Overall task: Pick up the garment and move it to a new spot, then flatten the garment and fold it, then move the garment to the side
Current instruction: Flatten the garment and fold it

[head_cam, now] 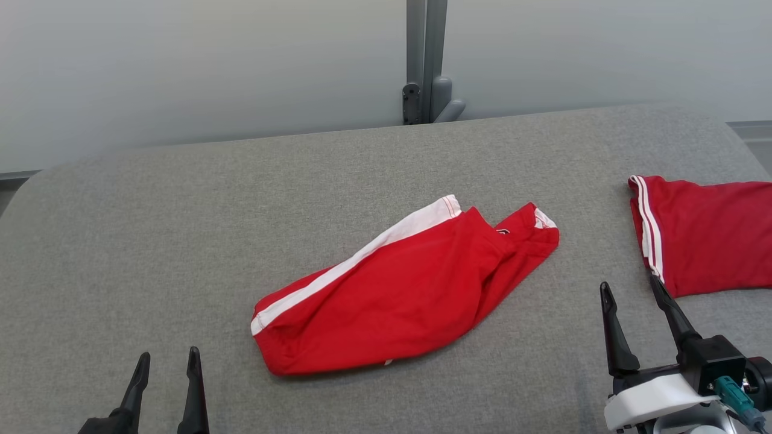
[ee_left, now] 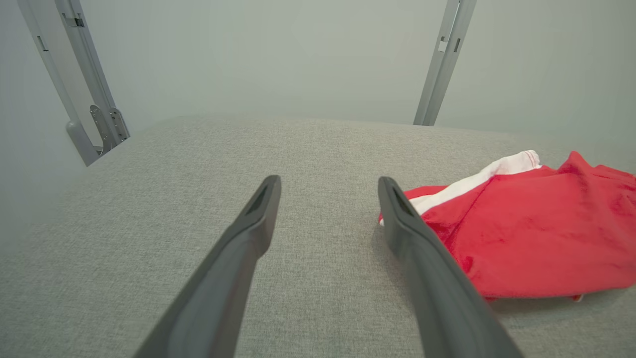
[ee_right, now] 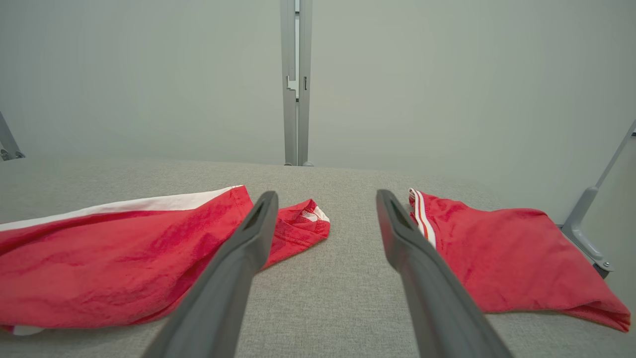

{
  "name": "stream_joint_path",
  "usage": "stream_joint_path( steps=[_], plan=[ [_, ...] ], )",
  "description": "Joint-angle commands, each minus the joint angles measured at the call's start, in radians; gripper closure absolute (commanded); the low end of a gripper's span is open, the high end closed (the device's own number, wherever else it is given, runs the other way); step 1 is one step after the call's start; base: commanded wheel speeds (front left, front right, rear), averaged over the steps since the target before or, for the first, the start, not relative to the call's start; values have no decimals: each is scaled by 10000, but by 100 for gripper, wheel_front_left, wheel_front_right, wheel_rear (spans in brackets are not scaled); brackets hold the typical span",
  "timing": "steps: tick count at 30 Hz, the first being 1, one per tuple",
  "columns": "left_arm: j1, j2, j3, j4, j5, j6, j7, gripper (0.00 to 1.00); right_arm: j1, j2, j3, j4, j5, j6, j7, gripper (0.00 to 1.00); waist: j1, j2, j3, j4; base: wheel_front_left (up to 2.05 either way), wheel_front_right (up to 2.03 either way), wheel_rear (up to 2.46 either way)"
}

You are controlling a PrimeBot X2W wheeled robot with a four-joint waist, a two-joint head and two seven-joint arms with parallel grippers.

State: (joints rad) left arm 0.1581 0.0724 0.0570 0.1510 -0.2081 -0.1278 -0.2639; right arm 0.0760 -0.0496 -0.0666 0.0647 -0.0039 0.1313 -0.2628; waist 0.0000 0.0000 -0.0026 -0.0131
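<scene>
Your left claw (head_cam: 169,354) and right claw (head_cam: 629,283) are both wide open and empty. The crumpled red shorts (head_cam: 398,289) sit on the bench (head_cam: 181,229) between them, slightly ahead. I'd grab the outer ends, not the bunched middle.

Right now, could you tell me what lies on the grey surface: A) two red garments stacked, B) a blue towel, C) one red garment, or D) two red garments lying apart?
D: the central garment and the right-hand garment lie apart, bare grey surface between them.

Picture edges crop the second garment (head_cam: 705,235) and the left claw (head_cam: 169,354).
</scene>
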Motion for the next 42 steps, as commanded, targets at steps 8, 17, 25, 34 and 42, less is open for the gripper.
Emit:
stream_joint_path(
  steps=[8,17,25,34,42],
  plan=[
    [-151,-14,-106,43,-12,-32,-2,0,20,-22,0,84,46,-11,-28,0,0,0,-53,226,0,0,0],
    [-83,17,-154,25,-43,-34,-2,0,-10,-22,13,45,95,-9,-28,0,0,0,-92,261,0,0,0],
    [-20,21,-174,6,-30,-35,-2,0,-16,-22,-20,84,75,-11,-28,0,0,0,-108,295,0,0,0],
    [-239,87,-226,245,-91,-35,0,0,-522,-23,56,190,771,-9,-26,0,0,0,9,473,0,0,0],
    [-1824,25,-988,641,-1159,-35,2552,0,-3661,-977,1327,1992,2279,-8,3128,0,0,0,931,1077,0,0,0]
  ],
)
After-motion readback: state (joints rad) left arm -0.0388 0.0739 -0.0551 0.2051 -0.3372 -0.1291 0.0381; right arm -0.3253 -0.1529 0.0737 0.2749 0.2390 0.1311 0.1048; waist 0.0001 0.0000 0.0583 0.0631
